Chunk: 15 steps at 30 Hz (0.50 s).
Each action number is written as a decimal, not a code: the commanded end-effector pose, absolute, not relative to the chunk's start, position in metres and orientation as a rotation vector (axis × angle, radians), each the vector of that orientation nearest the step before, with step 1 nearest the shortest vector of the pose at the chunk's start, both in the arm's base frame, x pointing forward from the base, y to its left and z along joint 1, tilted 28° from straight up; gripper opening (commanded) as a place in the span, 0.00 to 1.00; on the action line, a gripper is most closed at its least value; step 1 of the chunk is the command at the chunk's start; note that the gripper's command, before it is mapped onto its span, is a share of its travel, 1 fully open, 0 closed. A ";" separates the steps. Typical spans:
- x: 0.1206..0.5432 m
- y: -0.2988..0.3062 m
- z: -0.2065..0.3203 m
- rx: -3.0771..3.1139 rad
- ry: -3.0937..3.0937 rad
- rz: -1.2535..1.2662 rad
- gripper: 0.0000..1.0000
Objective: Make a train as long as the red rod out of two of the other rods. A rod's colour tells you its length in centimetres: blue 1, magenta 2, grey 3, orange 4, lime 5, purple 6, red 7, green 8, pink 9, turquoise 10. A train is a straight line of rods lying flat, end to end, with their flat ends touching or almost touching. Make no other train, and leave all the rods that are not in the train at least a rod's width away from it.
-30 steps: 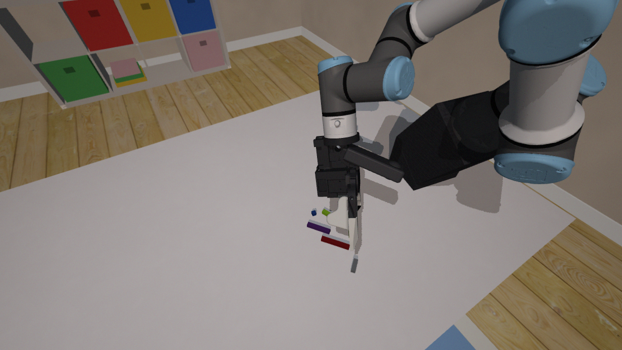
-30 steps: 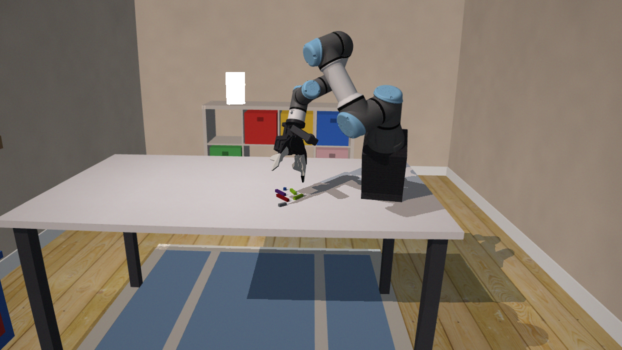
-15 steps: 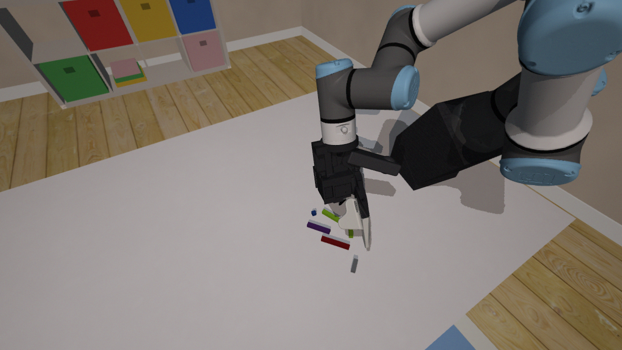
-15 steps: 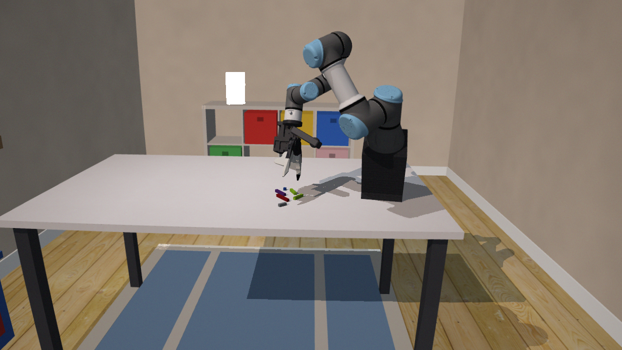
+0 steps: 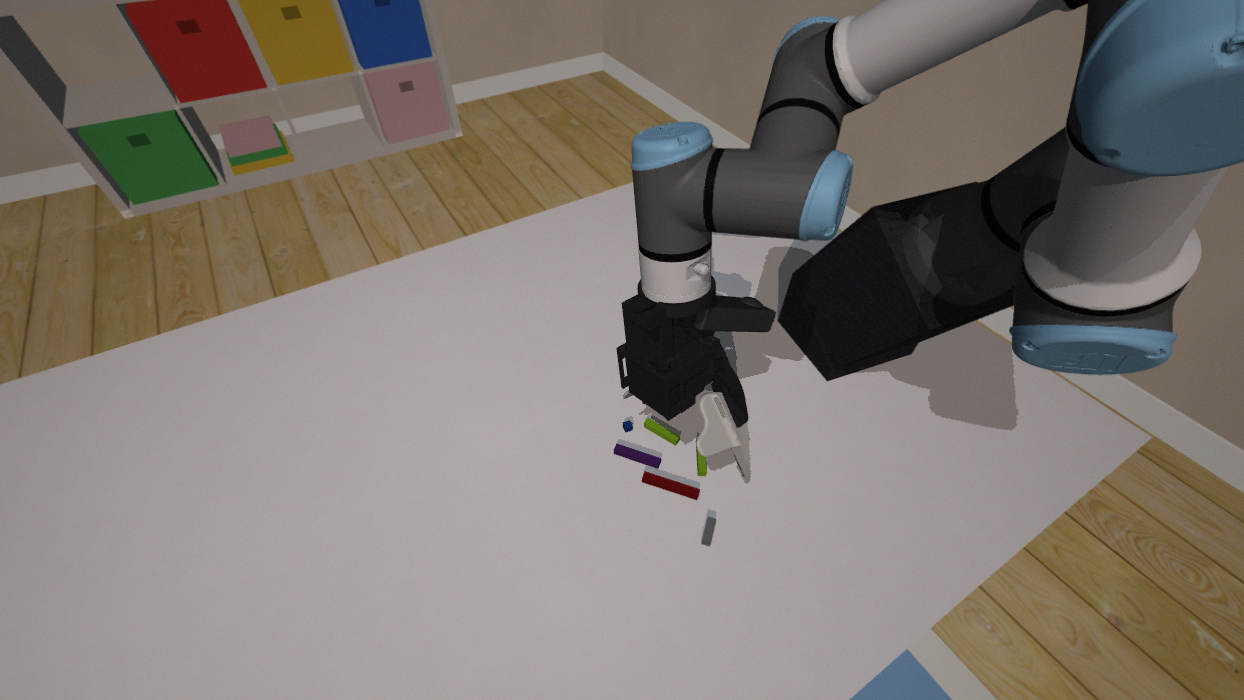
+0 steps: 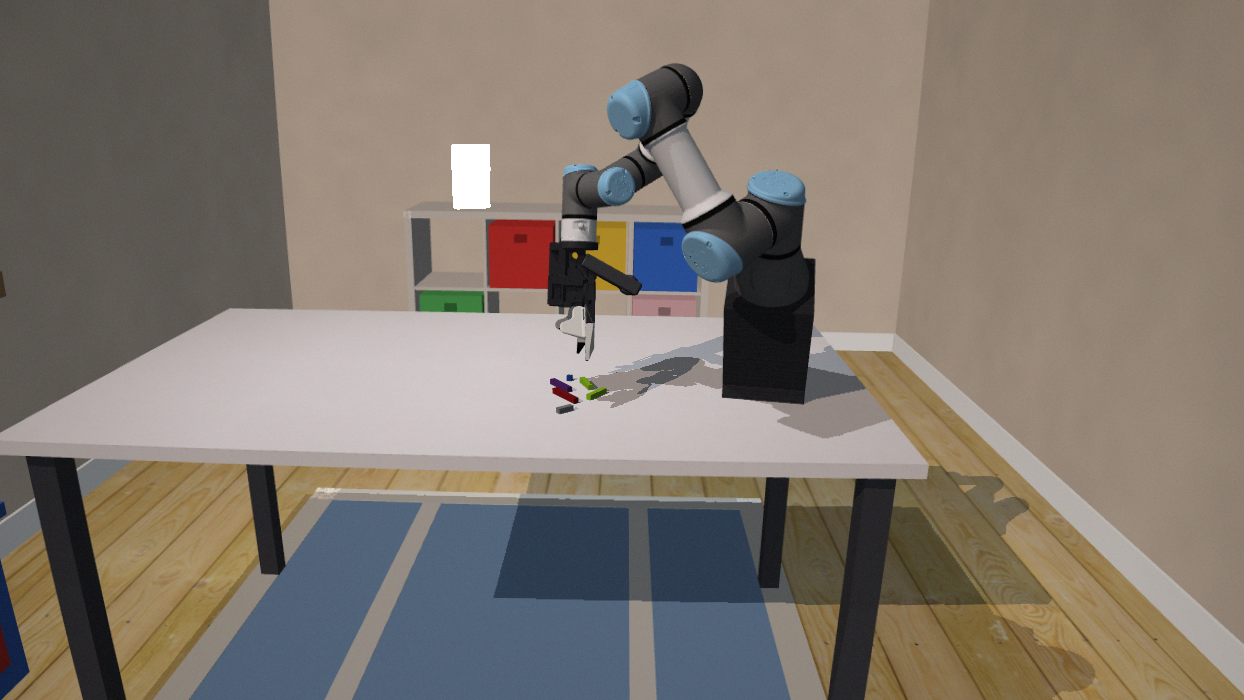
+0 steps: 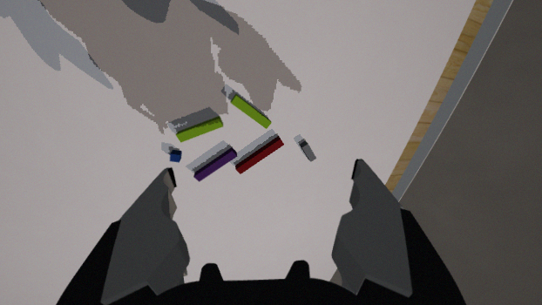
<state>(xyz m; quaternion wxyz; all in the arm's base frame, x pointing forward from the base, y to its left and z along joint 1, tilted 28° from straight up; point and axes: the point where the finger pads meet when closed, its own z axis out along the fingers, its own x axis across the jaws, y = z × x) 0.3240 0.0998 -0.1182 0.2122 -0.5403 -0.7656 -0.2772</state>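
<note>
Blue rod sits off the purple rod's line

Leftmost in the wrist view, the blue rod (image 5: pixel 627 425) (image 6: pixel 569 376) (image 7: pixel 175 156) lies on the table, just beyond the left-hand fingertip. Next comes the purple rod (image 5: pixel 636 454) (image 6: pixel 560 383) (image 7: pixel 215 165), its long axis rising rightward; the blue rod is above its lower-left end, apart from it. The gripper (image 5: pixel 685 435) (image 6: pixel 584 353) (image 7: pixel 263 165) hovers wide open, holding nothing. These two rods should make the train, so the blue one probably needs shifting onto that axis. Rightward, the red rod (image 5: pixel 670 484) (image 6: pixel 564 395) (image 7: pixel 260 155) crowds the purple rod's other end, perhaps too closely.

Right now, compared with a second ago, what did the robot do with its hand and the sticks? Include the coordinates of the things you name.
The hand (image 5: pixel 687 435) (image 6: pixel 584 353) (image 7: pixel 264 166) turned around and straightened up from its slant, so its fingers point down more. It didn't grab or let go of anything; it stayed open. The red stick (image 5: pixel 669 485) (image 6: pixel 564 395) (image 7: pixel 260 155) and the others stayed put.
</note>
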 end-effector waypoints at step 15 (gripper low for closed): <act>0.341 0.075 -0.128 -1.001 -2.677 -0.729 1.00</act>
